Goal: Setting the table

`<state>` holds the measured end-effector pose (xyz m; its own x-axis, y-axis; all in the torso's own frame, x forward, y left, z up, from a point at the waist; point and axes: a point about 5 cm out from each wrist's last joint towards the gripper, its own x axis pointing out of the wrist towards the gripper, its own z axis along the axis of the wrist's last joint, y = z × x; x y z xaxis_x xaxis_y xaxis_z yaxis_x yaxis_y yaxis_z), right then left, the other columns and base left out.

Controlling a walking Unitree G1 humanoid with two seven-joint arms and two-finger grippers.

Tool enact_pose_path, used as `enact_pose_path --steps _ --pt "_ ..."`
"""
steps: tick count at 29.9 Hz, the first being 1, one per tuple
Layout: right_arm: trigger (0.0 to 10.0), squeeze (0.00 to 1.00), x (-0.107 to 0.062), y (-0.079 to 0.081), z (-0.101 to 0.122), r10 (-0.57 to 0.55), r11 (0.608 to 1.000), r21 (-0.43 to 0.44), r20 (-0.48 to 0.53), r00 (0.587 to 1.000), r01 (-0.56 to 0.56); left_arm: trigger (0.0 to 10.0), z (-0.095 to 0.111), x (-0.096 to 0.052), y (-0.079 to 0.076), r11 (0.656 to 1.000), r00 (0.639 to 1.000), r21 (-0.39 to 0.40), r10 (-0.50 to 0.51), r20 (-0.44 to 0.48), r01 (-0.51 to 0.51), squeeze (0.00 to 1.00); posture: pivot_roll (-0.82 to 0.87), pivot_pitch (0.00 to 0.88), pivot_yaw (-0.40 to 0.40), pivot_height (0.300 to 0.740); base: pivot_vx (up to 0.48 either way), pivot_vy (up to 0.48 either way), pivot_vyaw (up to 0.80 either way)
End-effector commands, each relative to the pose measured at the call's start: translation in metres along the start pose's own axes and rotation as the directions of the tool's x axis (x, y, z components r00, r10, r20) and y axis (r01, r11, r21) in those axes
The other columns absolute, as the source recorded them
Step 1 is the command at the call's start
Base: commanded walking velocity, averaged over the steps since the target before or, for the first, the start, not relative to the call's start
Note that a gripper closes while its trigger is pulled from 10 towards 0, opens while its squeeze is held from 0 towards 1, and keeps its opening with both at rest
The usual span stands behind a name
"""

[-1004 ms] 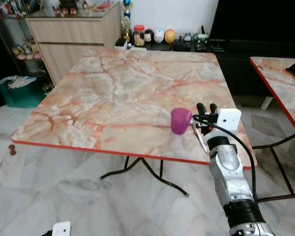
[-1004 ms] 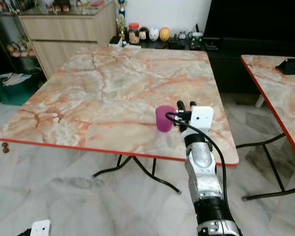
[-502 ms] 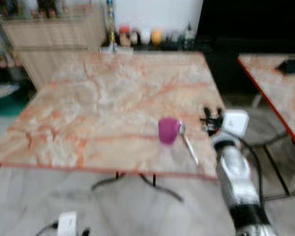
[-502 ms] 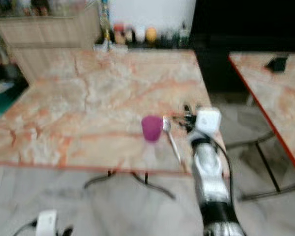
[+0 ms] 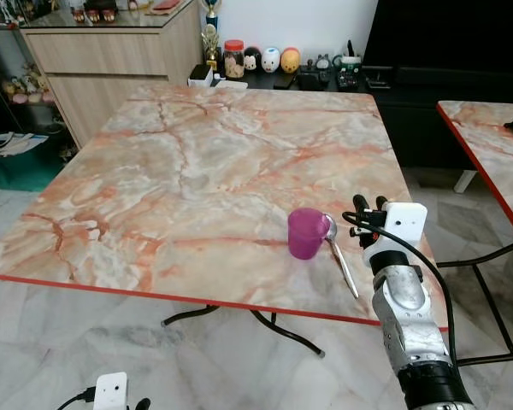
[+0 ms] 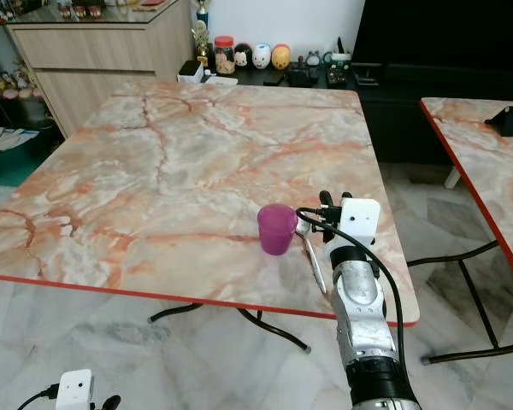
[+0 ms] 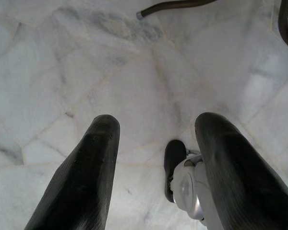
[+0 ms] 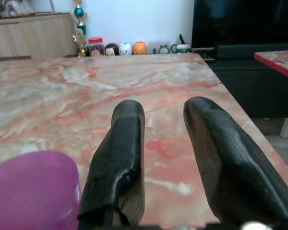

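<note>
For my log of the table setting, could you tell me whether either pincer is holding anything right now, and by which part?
Nothing is held. The right pincer is open beside the purple cup and spoon; the left pincer hangs open over the floor.

The right arm is silver and segmented, darkening to a black ring low on the forearm. A white square camera box sits just behind the right end effector [image 5: 367, 207] — two long black fingers — with a black cable looping back along the arm.
</note>
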<state>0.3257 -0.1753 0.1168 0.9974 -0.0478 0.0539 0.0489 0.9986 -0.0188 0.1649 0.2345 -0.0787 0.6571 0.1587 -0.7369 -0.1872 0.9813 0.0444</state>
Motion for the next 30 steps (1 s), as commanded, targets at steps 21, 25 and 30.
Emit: enact_pose_path --steps 21,25,30 --pt "10.0 0.06 0.003 0.014 -0.033 0.103 0.990 -0.055 -0.329 0.939 -0.128 10.0 -0.009 -0.002 0.000 1.000 0.999 -0.004 -0.010 -0.040 0.010 0.00 -0.06 0.000 0.002 0.720 0.000 0.000 0.00" --pt "10.0 0.00 0.004 0.017 -0.035 0.107 0.989 -0.060 -0.363 0.925 -0.138 10.0 -0.008 -0.002 0.000 1.000 0.999 -0.004 -0.019 -0.037 0.019 0.00 -0.06 0.000 0.002 0.720 0.000 0.000 0.00" --pt "10.0 0.00 0.004 0.016 -0.038 0.094 0.989 -0.072 -0.395 0.914 -0.133 10.0 -0.008 -0.002 -0.001 1.000 0.999 -0.004 -0.027 -0.036 0.027 0.00 -0.06 0.000 0.003 0.720 0.000 0.000 0.00"
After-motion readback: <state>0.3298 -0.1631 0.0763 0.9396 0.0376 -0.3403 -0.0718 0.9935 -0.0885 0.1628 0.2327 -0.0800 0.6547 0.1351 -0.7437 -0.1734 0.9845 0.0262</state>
